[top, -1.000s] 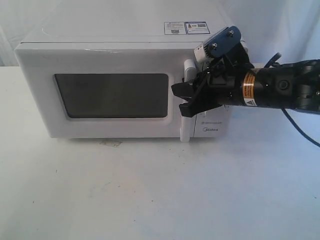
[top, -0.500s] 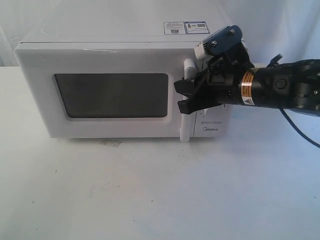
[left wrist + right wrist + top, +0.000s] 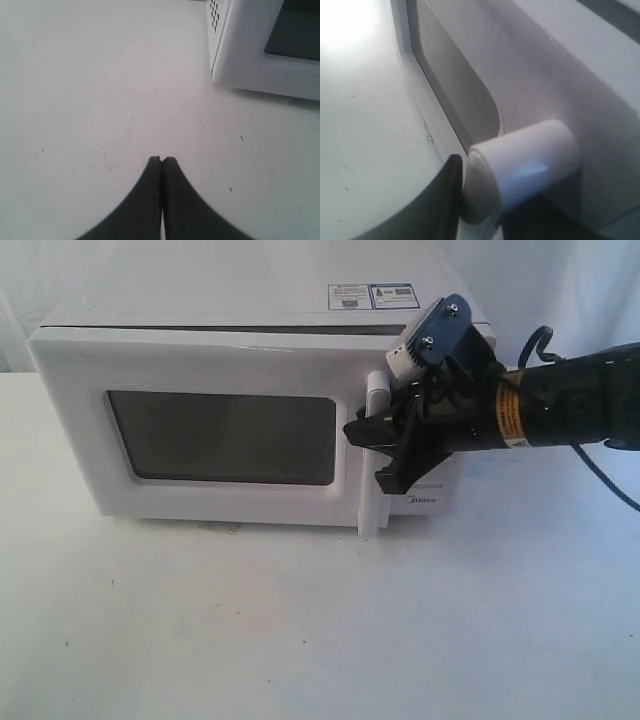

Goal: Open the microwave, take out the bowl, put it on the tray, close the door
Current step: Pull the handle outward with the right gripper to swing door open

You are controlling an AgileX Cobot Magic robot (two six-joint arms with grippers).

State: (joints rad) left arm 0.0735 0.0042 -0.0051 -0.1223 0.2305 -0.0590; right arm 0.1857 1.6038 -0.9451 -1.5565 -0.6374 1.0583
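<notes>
The white microwave [image 3: 240,330] stands at the back of the table. Its door [image 3: 75,440], with a dark window [image 3: 225,437], stands slightly ajar, a thin dark gap showing along its top edge. My right gripper [image 3: 385,452] is shut on the door's vertical white bar handle [image 3: 374,390]; the right wrist view shows the handle [image 3: 525,165] pressed against a black finger [image 3: 440,200]. My left gripper [image 3: 161,160] is shut and empty over bare table, near the microwave's corner [image 3: 235,55]. The bowl is hidden and the tray is out of view.
The white table [image 3: 300,630] stretches in front of the microwave. A black cable [image 3: 600,480] trails from the right arm at the right edge. Stickers [image 3: 375,295] lie on the microwave's top. A small stain [image 3: 222,528] marks the table below the door.
The right gripper closed on the handle and drew it outward and slightly down; the door went from flush to slightly ajar. The arm has tilted.
</notes>
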